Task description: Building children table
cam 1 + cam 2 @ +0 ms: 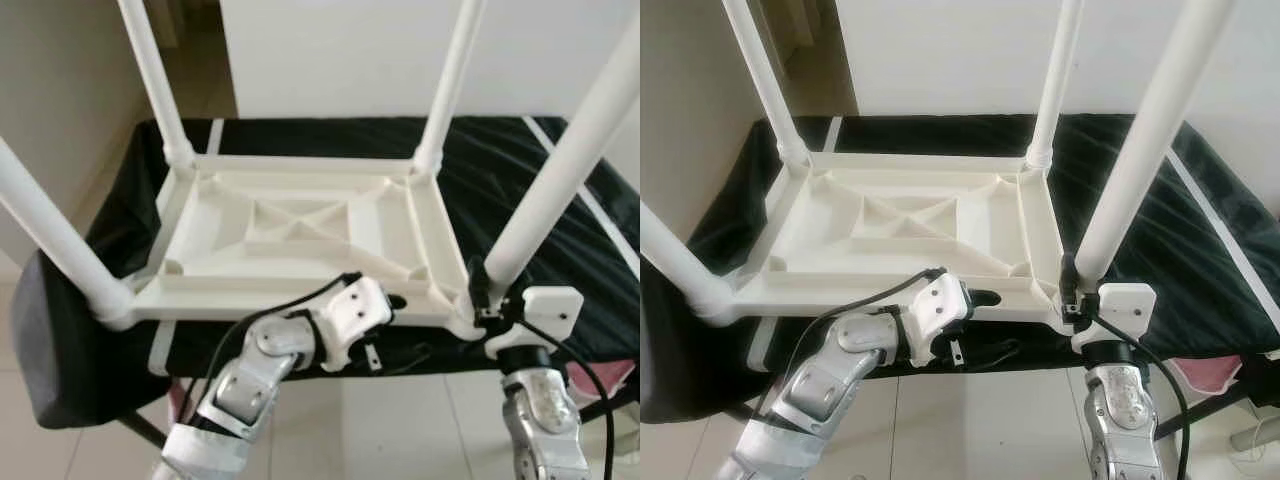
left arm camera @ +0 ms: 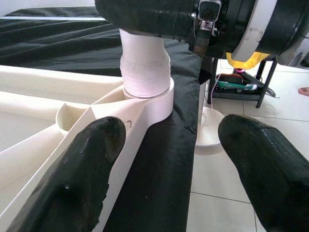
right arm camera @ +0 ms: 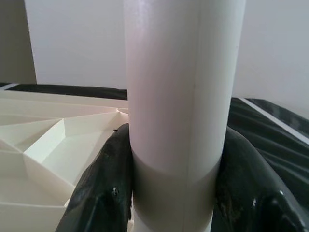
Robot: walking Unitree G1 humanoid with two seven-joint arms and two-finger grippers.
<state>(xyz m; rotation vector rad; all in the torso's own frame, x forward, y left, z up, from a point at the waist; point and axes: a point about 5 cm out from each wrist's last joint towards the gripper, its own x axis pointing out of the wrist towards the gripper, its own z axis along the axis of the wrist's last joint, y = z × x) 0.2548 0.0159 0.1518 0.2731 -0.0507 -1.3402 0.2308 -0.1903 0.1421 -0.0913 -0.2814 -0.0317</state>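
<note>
A white plastic children's table top [image 1: 300, 235] lies upside down on a black-covered surface [image 1: 500, 170], with white legs standing up from its corners. My right gripper [image 1: 490, 295] is shut around the base of the near right leg [image 1: 560, 170], its fingers [image 3: 104, 193] pressing both sides of the tube [image 3: 181, 106]. My left gripper [image 1: 395, 300] is open at the table top's near edge, a little left of that leg. Its fingers [image 2: 87, 179] straddle the rim, with the leg's threaded socket [image 2: 145, 77] ahead of them.
The black-covered surface ends a little past the table top's near edge, with pale tiled floor [image 1: 400, 420] below. A white wall [image 1: 400, 50] stands behind. A pink item [image 1: 1215, 375] and small clutter [image 2: 236, 82] lie low on the right.
</note>
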